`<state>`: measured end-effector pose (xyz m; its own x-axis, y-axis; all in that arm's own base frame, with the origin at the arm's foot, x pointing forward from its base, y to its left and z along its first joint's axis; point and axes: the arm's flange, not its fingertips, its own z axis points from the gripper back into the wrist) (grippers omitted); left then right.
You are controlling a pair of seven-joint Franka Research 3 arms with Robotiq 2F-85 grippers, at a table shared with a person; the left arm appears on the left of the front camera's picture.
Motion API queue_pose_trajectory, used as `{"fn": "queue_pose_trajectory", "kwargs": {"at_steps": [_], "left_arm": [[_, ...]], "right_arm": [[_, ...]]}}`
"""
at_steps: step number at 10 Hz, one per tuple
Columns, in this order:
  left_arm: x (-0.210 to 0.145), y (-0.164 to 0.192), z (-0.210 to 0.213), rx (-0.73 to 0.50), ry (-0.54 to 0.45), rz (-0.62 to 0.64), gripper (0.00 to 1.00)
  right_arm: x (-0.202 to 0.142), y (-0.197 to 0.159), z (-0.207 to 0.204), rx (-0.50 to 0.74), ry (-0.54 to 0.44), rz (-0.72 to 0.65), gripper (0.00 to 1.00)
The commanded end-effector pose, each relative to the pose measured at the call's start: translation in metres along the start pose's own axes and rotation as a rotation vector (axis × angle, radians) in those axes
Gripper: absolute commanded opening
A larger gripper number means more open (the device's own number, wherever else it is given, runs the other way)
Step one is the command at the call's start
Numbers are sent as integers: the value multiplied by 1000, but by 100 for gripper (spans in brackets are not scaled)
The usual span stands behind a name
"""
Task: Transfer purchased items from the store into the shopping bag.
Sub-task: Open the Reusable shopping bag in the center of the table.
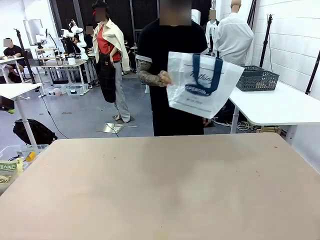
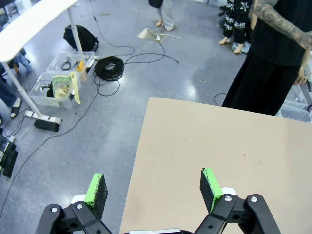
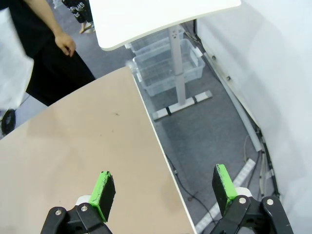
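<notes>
Beige table (image 1: 160,195) lies between the robot and the person, and nothing of the task rests on it. The shopping bag (image 1: 202,82), white with navy handles and dark lettering, hangs in the air beyond the table's far edge. The person holds it, one hand (image 1: 164,78) gripping its side. It is tilted and looks slack, so I judge it to hold little or nothing. The dark grey basket (image 1: 256,78) sits on a white side table (image 1: 280,107) past the beige table's far right corner, well apart from the bag. Its contents are too small to tell, and no single item can be made out.

The left claw (image 2: 152,187) hovers above the table's left edge, its green pads spread wide with nothing between them; one pad is over the table and the other over the floor beside it. The right claw (image 3: 163,185) hovers above the table's right edge, likewise released and empty, also half over the table and half over the floor.

As a judgement, the task stands at its very start. No item shows inside the bag, and bag and basket are both off the table, probably outside the claws' easy reach. Everything looks left to do: the bag needs to be set on the table and opened, the basket brought near it, and each item lifted across.
</notes>
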<state>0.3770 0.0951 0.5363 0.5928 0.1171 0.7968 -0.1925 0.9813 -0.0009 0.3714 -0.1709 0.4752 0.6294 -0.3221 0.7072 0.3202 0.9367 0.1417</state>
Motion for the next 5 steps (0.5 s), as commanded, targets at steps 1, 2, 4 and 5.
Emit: {"fn": "queue_pose_trajectory", "kwargs": {"at_steps": [1, 2, 4, 5], "left_arm": [[0, -1, 1, 4, 4, -10, 100], [0, -1, 1, 4, 4, -10, 100], [0, -1, 1, 4, 4, -10, 100], [0, -1, 1, 4, 4, -10, 100]], "right_arm": [[-1, 0, 1, -3, 10, -6, 100], [-1, 0, 1, -3, 10, -6, 100], [-1, 0, 1, -3, 10, -6, 100], [-1, 0, 1, -3, 10, -6, 100]]}}
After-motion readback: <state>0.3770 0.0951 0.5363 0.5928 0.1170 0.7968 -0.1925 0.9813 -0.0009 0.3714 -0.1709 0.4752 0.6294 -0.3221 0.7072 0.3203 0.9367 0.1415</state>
